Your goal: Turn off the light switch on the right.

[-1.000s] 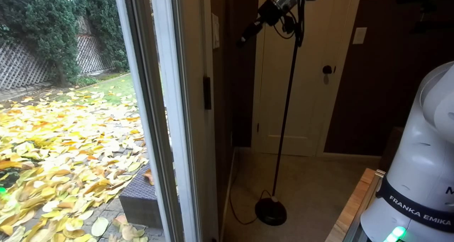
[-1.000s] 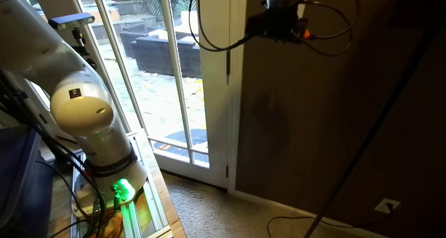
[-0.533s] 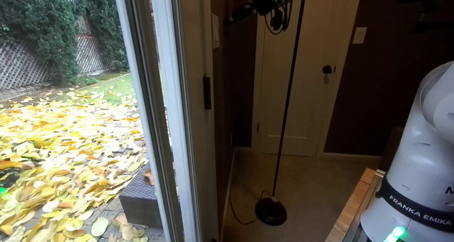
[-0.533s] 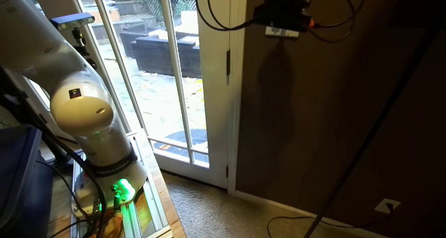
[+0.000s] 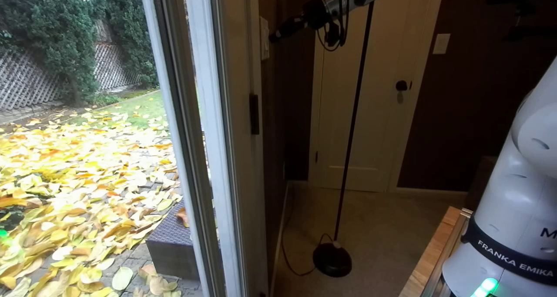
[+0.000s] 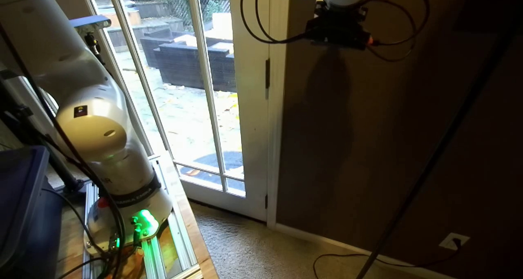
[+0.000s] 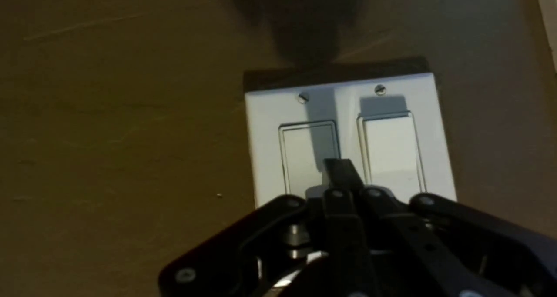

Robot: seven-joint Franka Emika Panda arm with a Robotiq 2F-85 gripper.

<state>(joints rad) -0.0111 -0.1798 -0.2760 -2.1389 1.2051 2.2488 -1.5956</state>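
Two rockers face my gripper [image 7: 343,173], side by side on one whitish wall plate [image 7: 348,110]. My jaws are drawn fully together, with nothing visible between them. The wrist view looks turned over: my shadow reaches towards its top edge, while in an exterior view the shadow [image 6: 329,74] falls on the wall [image 6: 380,119] below me. That makes the rocker just left of my fingertips in the wrist view the light switch on the right [image 7: 300,153]; my tips overlap its edge. The second rocker [image 7: 391,149] lies on their other side.

In an exterior view the plate stands nearly edge-on at my tips, and my gripper slopes down towards it. Whether I touch it I cannot tell. In an exterior view I hide the plate altogether; cables [image 6: 286,41] loop out on both sides of my wrist, the white door trim [image 6: 276,119] is to my left, and a wall outlet [image 6: 454,241] sits low, below and right of me. Behind me are a pale door [image 5: 370,127] and a black pole [image 5: 349,155], whose round base [image 5: 333,262] rests on the floor [image 5: 383,240] well below.
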